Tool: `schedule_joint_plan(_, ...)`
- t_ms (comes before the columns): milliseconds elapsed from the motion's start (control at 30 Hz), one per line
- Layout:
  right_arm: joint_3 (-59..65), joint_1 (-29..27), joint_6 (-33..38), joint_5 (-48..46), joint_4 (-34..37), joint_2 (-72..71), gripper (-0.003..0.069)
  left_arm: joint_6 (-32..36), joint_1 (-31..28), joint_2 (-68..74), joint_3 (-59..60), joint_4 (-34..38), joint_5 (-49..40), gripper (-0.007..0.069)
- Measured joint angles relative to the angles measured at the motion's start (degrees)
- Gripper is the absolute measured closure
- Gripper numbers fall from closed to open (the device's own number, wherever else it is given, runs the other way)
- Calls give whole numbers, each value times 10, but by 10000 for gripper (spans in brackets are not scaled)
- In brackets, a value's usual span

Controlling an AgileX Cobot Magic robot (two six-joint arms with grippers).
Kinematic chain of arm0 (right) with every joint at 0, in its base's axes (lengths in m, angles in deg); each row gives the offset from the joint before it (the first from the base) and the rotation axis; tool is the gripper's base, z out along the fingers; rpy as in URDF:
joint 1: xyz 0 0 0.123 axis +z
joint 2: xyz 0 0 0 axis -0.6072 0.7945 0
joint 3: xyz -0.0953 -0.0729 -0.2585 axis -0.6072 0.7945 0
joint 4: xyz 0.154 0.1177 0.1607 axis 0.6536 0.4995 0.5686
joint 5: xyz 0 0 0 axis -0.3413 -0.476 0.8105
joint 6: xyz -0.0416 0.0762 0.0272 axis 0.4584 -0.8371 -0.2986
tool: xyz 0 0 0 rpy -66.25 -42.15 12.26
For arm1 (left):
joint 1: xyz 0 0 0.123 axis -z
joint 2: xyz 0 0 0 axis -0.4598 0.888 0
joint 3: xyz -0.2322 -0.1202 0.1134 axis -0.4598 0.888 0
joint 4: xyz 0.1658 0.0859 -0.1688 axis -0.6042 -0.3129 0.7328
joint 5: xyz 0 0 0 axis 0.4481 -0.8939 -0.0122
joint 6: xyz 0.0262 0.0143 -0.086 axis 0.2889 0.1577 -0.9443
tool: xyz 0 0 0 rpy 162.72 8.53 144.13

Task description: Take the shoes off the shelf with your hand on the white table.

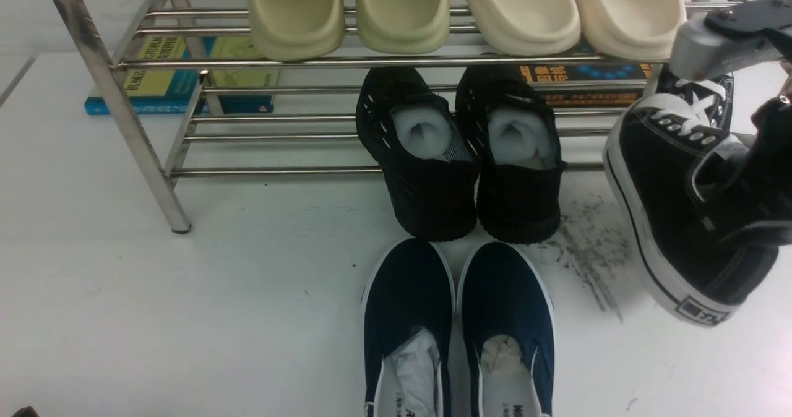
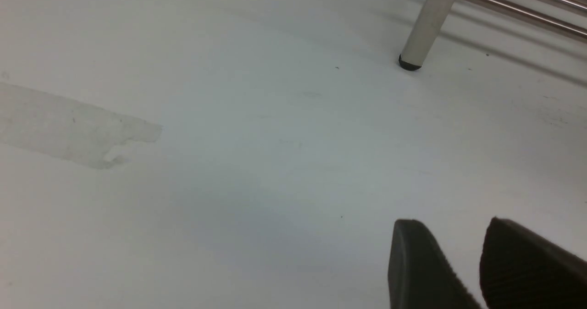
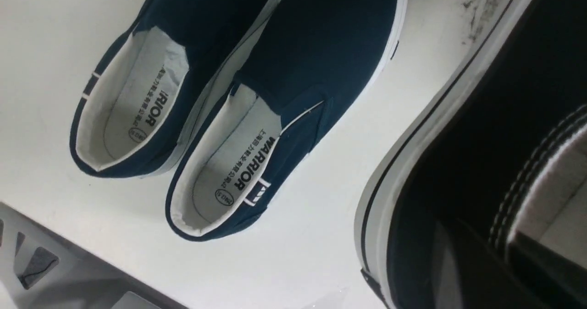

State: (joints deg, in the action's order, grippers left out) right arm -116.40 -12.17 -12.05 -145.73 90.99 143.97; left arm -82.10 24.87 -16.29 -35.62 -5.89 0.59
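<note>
One black canvas sneaker [image 1: 668, 206] with a white sole and white laces is at the far right, in front of the shelf [image 1: 278, 171], tilted with its sole facing left. My right gripper [image 1: 721, 188] is shut on its collar wall. In the right wrist view one finger lies outside the sneaker [image 3: 481, 116] and the other inside it. I cannot tell whether its heel touches the white table [image 1: 185, 312]. The second sneaker [image 1: 711, 92] is behind it at the shelf's right end, partly hidden by the arm. My left gripper [image 2: 463, 245] is open over bare table near a shelf leg [image 2: 426, 24].
Two chunky black shoes [image 1: 427, 176] overhang the lower tier at the middle. Navy slip-ons [image 1: 408, 318] lie on the table in front of them. Pale slippers [image 1: 346, 8] fill the top tier. Books [image 1: 179, 83] lie under the shelf. Dark scuff marks [image 1: 588, 250] are beside the held sneaker.
</note>
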Motion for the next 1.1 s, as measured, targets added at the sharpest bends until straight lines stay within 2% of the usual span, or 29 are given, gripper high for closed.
schedule_joint_plan(233, 57, 15, 30, 2, 39, -9, 639, 0, 0, 0, 0, 0, 0, 385)
schedule_joint_plan(367, 72, 86, 22, 1, 25, -9, 639, 0, 0, 0, 0, 0, 0, 385)
schedule_joint_plan(400, 72, 90, 22, 1, 24, -9, 639, 0, 0, 0, 0, 0, 0, 385)
schedule_joint_plan(533, 73, 148, -32, 0, -22, -9, 639, 0, 0, 0, 0, 0, 0, 385)
schedule_joint_plan(800, 84, 156, -74, 1, -48, -9, 639, 0, 0, 0, 0, 0, 0, 385)
schedule_joint_plan(1100, 175, 156, -84, 11, -47, -9, 639, 0, 0, 0, 0, 0, 0, 385)
